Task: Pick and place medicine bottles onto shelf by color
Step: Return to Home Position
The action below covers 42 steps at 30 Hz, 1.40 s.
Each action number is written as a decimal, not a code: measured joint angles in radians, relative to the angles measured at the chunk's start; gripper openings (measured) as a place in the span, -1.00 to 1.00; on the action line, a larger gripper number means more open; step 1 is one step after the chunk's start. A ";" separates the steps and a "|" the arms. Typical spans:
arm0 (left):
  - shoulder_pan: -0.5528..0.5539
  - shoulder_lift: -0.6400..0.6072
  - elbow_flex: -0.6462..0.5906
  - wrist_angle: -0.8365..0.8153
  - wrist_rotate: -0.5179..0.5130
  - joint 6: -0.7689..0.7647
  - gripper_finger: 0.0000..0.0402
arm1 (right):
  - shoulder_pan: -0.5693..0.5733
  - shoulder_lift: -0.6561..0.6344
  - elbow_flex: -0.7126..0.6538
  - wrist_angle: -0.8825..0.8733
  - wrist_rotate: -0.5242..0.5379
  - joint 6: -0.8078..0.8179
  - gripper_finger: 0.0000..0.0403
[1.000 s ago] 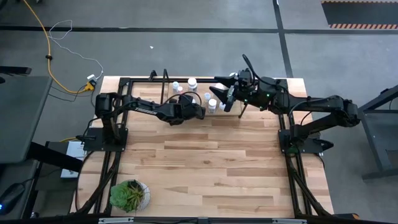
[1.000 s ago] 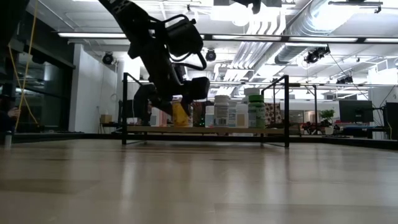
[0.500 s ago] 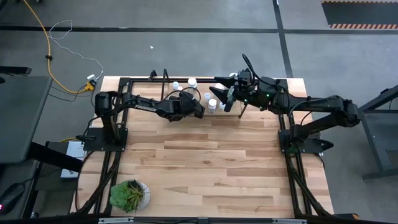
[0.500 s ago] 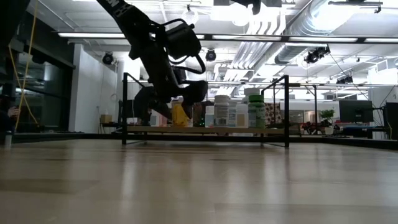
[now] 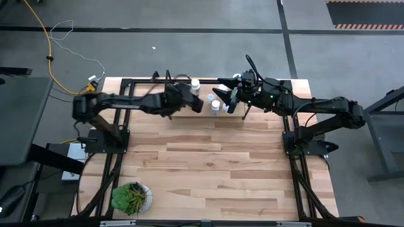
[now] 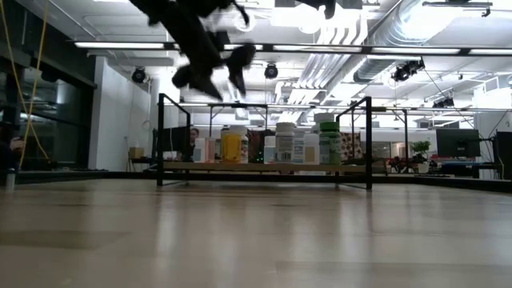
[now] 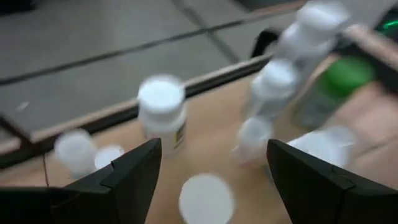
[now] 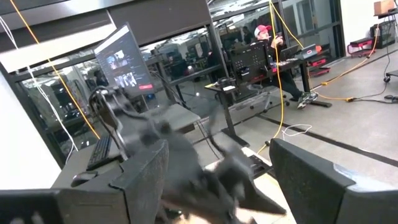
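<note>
Overhead, the two arms meet at the back of the table (image 5: 214, 164), over the shelf (image 5: 144, 81). The left gripper (image 5: 197, 104) hangs above the shelf's left half. The right gripper (image 5: 230, 99) is just beside it to the right, and both are over the medicine bottles (image 5: 216, 104). Three white caps show clear between the arms, with a fourth partly hidden. One potted plant (image 5: 131, 197) stands at the near left corner, well apart.

Level with the tabletop, the shelf holds upright bottles at several depths between its two front posts. From the left come small white and pink bottles, one orange bottle (image 6: 232, 147), then at least three white bottles (image 6: 284, 144) just to its right. Green bottles (image 6: 330, 146) stand at the right end, and I cannot tell how many. The left gripper is high above the shelf's left half, blurred, with its two prongs spread and carrying nothing.

From the left wrist, its fingers (image 7: 134, 177) stand wide apart with nothing between them. Below them are about eight white caps, all blurred, and one green bottle.

From the right wrist, that gripper's fingers (image 8: 323, 180) are also wide apart and empty. The left arm (image 8: 186, 155) is a dark blur beyond them. One person (image 8: 264, 34) in a red cap shows in the room behind.
</note>
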 joint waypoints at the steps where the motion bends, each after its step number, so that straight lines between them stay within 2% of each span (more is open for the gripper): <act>1: -0.004 -0.034 0.000 0.007 0.014 0.028 0.41 | 0.000 0.000 0.000 0.000 0.000 0.000 0.35; 4: -0.019 -0.149 0.000 0.012 0.098 0.139 0.41 | 0.000 0.000 0.000 0.000 0.002 -0.007 0.35; 9: -0.063 -0.363 0.000 0.014 0.377 0.295 0.40 | 0.000 0.000 0.000 -0.004 0.002 -0.008 0.35; 12: -0.107 -0.484 -0.008 0.034 0.493 0.353 0.39 | 0.000 0.000 0.000 -0.008 0.002 -0.008 0.35; 15: -0.151 -0.596 -0.071 0.118 0.576 0.378 0.36 | 0.000 0.000 0.000 -0.009 -0.015 -0.008 0.35; 18: -0.177 -0.704 -0.178 0.278 0.649 0.364 0.32 | 0.000 0.000 0.000 -0.009 -0.059 -0.008 0.35; 21: -0.192 -0.795 -0.276 0.407 0.662 0.337 0.27 | 0.000 0.000 0.000 -0.009 -0.093 -0.008 0.35; 27: -0.195 -0.895 -0.333 0.437 0.619 0.382 0.15 | 0.000 0.000 0.000 -0.009 -0.103 -0.008 0.35; 32: -0.195 -0.906 -0.334 0.437 0.603 0.436 0.06 | 0.000 0.000 0.000 -0.009 -0.103 -0.008 0.35; 37: -0.195 -0.901 -0.334 0.430 0.612 0.384 0.01 | 0.000 0.000 0.000 -0.013 -0.103 -0.006 0.35; 40: -0.196 -0.896 -0.334 0.388 0.666 0.354 -0.07 | 0.000 0.000 0.000 -0.030 -0.103 0.000 0.35; 42: -0.204 -0.895 -0.335 0.353 0.702 0.353 -0.19 | 0.000 0.000 0.000 -0.038 -0.103 0.000 0.35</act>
